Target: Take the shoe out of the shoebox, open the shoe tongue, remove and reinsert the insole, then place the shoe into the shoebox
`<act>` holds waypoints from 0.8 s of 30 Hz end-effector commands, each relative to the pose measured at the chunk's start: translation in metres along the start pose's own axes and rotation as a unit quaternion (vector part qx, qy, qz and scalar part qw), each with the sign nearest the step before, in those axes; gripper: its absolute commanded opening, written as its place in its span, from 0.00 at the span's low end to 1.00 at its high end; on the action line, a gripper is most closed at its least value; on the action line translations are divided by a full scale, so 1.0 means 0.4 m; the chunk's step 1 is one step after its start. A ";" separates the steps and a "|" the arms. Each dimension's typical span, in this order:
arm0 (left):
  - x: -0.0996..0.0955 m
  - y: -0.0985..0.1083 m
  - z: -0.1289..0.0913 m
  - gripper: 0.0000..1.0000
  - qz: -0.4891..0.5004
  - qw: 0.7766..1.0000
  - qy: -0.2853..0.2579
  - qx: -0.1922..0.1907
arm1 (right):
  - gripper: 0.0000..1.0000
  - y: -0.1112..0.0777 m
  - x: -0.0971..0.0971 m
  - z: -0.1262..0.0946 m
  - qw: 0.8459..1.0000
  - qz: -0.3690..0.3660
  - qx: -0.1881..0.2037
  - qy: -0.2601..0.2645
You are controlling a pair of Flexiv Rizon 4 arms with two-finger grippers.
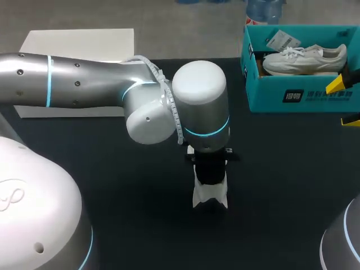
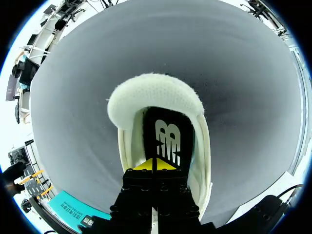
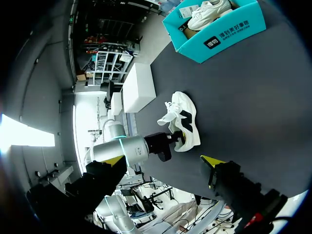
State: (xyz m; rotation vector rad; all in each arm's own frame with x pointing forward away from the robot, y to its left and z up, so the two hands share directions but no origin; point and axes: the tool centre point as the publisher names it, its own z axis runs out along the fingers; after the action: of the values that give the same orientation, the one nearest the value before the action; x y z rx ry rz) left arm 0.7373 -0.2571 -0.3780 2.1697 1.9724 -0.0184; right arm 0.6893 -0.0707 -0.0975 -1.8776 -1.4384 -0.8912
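A white shoe [image 1: 203,198] stands on the black table near the middle, its heel collar [image 2: 155,92] ahead of my left gripper [image 2: 155,165]. That gripper points straight down into the shoe's opening, fingers shut, yellow tips on the black insole [image 2: 163,134]; I cannot tell whether they pinch it. The right wrist view shows the same shoe [image 3: 183,122] with laces loose. The teal shoebox [image 1: 298,95] at the back right holds a second white shoe [image 1: 304,59]. My right gripper [image 1: 344,102] hangs open in front of the box's right end, holding nothing.
A flat white box [image 1: 79,42] lies at the back left, behind my left arm [image 1: 84,79], which reaches across the table to the middle. Bare black tabletop [image 1: 281,169] separates the shoe from the shoebox.
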 end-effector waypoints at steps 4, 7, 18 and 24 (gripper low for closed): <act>-0.005 0.022 -0.063 0.00 -0.002 0.998 0.007 -0.058 | 1.00 -0.001 -0.001 0.001 1.000 0.001 0.000 -0.001; -0.006 0.032 -0.070 0.00 -0.001 0.997 0.008 -0.076 | 1.00 -0.001 -0.001 0.001 1.000 0.001 0.000 -0.001; 0.015 0.099 -0.064 0.00 -0.031 0.990 0.022 -0.136 | 1.00 -0.001 -0.001 0.001 1.000 0.001 0.000 -0.001; 0.023 0.113 -0.065 0.00 -0.025 0.991 0.026 -0.130 | 1.00 -0.001 -0.001 0.001 1.000 0.001 0.000 -0.001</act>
State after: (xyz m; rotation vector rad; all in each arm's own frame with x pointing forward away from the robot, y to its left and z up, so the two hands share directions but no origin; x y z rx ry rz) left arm 0.7773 -0.2474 -0.3490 1.9618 1.9354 0.2791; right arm 0.6893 -0.0707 -0.0975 -1.8776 -1.4385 -0.8912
